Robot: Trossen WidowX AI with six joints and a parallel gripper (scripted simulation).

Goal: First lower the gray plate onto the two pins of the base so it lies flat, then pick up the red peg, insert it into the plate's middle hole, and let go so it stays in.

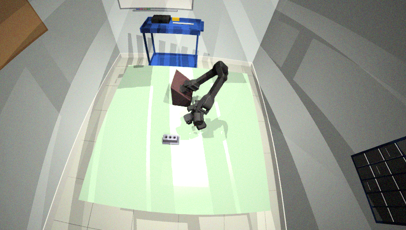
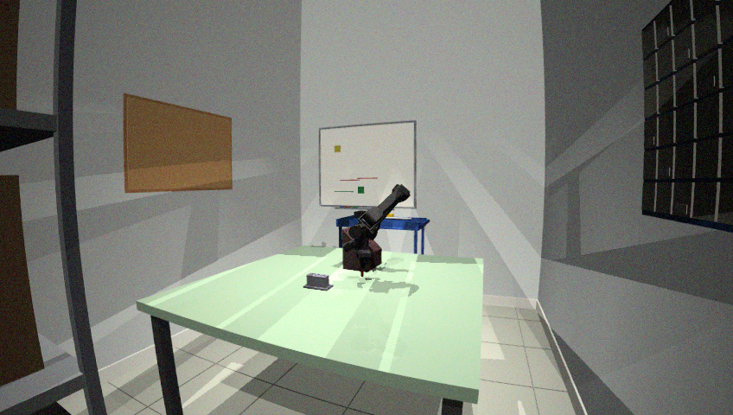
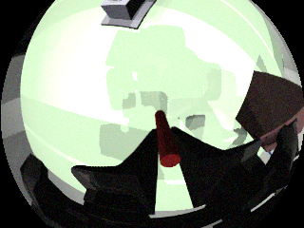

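Note:
The gray plate point(image 1: 168, 137) point(image 2: 317, 275) shows three holes in a row and looks level on top of the gray base point(image 1: 171, 143) point(image 2: 317, 288). The pins cannot be made out. In the wrist view only part of the base point(image 3: 137, 22) shows, at the top edge. My gripper point(image 1: 195, 124) point(image 2: 362, 263) point(image 3: 163, 132) is shut on the red peg point(image 2: 361, 273) point(image 3: 166, 144), to the right of the base and nearer the robot's mount. The peg points down below the fingers and looks slightly raised from the table. In the top view the arm hides most of the peg.
A dark red angular block point(image 1: 180, 92) point(image 2: 352, 261) point(image 3: 271, 102) carries the arm at the back of the pale green table point(image 1: 122, 159) point(image 2: 267, 313). A blue cart point(image 1: 172, 29) stands behind the table. Shadows and bright light strips cross the table top.

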